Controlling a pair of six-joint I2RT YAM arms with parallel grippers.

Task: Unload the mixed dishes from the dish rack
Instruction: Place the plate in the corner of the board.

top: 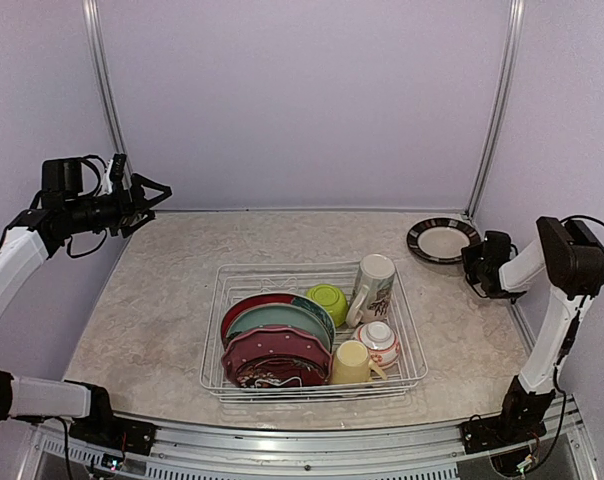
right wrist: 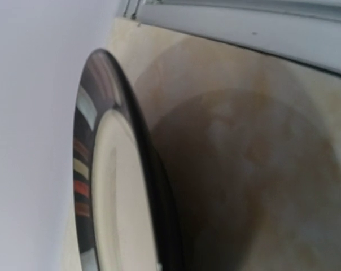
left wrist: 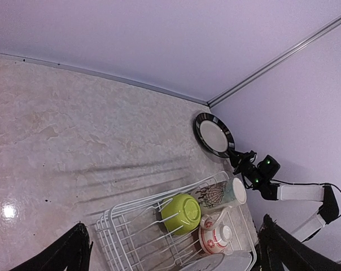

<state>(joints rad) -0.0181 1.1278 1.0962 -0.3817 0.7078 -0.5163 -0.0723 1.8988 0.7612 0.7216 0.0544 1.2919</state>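
The white wire dish rack [top: 407, 330] stands mid-table. In it are a red and teal plate [top: 250, 305], a teal-green plate [top: 278, 322], a pink dotted plate [top: 272, 346], a dark red plate [top: 272, 374], a lime-green bowl [top: 328, 302], a cream printed mug [top: 374, 285], a white-and-red bowl [top: 379, 342] and a yellow mug [top: 352, 362]. A black-rimmed striped plate [top: 442, 240] is held just above the table at the far right. My right gripper [top: 470, 262] holds its near rim; its fingers are hidden. My left gripper [top: 152, 198] is open and empty, high above the far left.
The left wrist view shows the rack [left wrist: 119, 226], bowl [left wrist: 180, 213], mug [left wrist: 218, 195] and striped plate [left wrist: 213, 134] from above. Walls close the back and both sides. The striped plate [right wrist: 119, 192] is close to the right wall.
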